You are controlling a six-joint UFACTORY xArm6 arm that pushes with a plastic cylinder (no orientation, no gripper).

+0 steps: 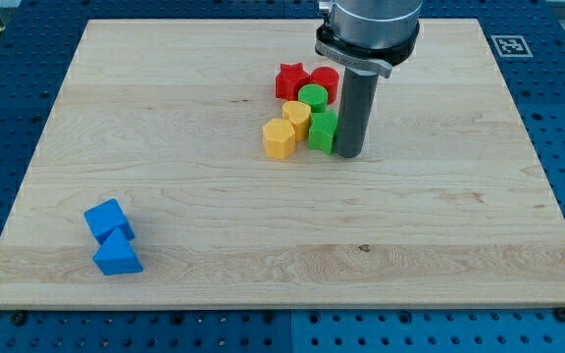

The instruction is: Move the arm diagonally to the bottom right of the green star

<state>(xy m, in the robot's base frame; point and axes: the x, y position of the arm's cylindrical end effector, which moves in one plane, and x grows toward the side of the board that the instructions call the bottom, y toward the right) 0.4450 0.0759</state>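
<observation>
The green star (323, 129) lies in a cluster near the top middle of the wooden board (214, 216). My tip (349, 154) rests on the board just right of the green star and slightly below it, touching or nearly touching its right side. Around the star are a green cylinder (312, 97) above it, a yellow block (297, 117) to its upper left and a yellow hexagon (280, 138) to its left. A red star (290, 80) and a red cylinder (326, 80) sit at the top of the cluster.
A blue cube (108, 220) and a blue triangle (117, 255) lie together near the board's bottom left corner. The arm's grey body (369, 29) hangs over the top edge of the board.
</observation>
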